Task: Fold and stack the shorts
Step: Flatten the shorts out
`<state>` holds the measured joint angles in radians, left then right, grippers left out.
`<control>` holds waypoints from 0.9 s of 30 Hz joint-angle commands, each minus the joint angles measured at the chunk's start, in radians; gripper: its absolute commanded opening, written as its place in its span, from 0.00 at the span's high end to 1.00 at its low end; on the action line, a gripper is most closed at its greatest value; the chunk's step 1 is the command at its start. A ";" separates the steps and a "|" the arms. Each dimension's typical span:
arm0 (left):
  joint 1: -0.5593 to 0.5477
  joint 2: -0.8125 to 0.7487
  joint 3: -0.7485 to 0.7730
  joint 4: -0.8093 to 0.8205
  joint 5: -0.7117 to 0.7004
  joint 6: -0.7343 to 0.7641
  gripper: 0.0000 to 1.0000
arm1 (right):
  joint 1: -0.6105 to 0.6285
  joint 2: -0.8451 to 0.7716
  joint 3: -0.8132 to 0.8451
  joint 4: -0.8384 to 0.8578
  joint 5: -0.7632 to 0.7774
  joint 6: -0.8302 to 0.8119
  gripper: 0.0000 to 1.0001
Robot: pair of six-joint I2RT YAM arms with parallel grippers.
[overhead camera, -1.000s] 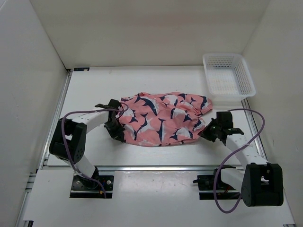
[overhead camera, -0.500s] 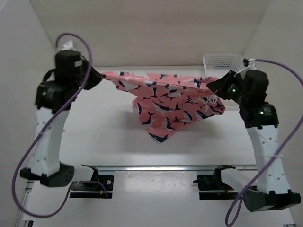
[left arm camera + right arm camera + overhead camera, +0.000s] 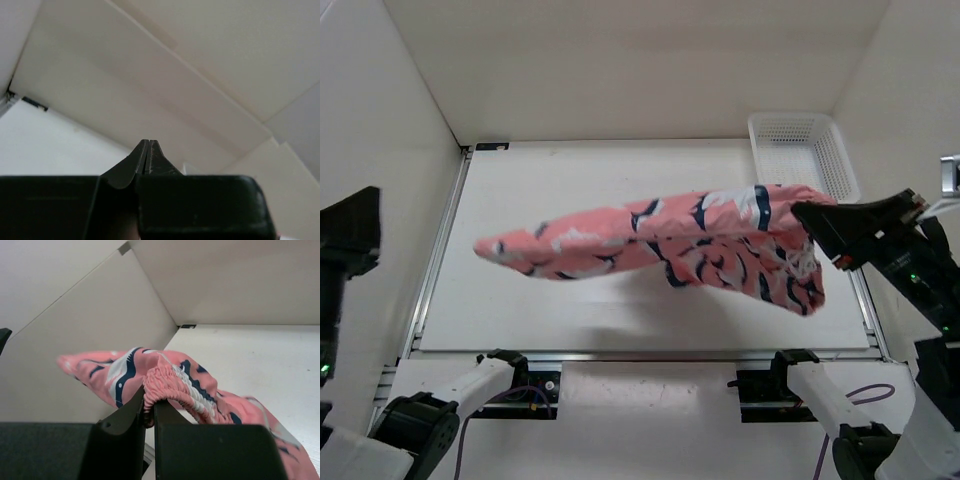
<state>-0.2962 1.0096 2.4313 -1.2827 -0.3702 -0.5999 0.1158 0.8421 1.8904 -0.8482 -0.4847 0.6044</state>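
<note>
Right end effector is clamped on the elastic waistband of the shorts, which hang above the worktop. Left end effector is fully closed and empty.

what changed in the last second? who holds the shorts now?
The shorts went from flat on the table to stretched in the air, held at both ends. Now only the right gripper holds them, fingers pinching the waistband; the left gripper has let go and swung out left, fingers shut on nothing. The white basket stayed in the far right corner.
</note>
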 commanded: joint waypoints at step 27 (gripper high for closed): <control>0.014 0.099 -0.905 0.194 0.321 0.012 0.78 | 0.057 0.259 -0.297 0.325 -0.135 0.040 1.00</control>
<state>-0.3115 1.1465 1.4769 -1.0985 -0.0505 -0.5983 0.1387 1.0424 1.5330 -0.7132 -0.5617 0.6296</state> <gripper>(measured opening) 0.213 0.080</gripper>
